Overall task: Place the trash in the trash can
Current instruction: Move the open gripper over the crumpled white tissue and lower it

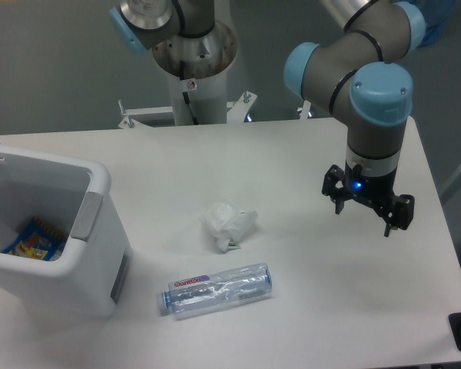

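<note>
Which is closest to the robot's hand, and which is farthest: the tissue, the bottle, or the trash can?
From the hand:
1. Tissue wad, mid-table, to the hand's left in the picture.
2. Plastic bottle, lying nearer the front edge; nearly as close.
3. Trash can, far left of the table.

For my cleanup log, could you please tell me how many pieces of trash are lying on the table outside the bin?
2: a crumpled white tissue wad mid-table, and a clear plastic bottle lying nearer the front edge.
</note>
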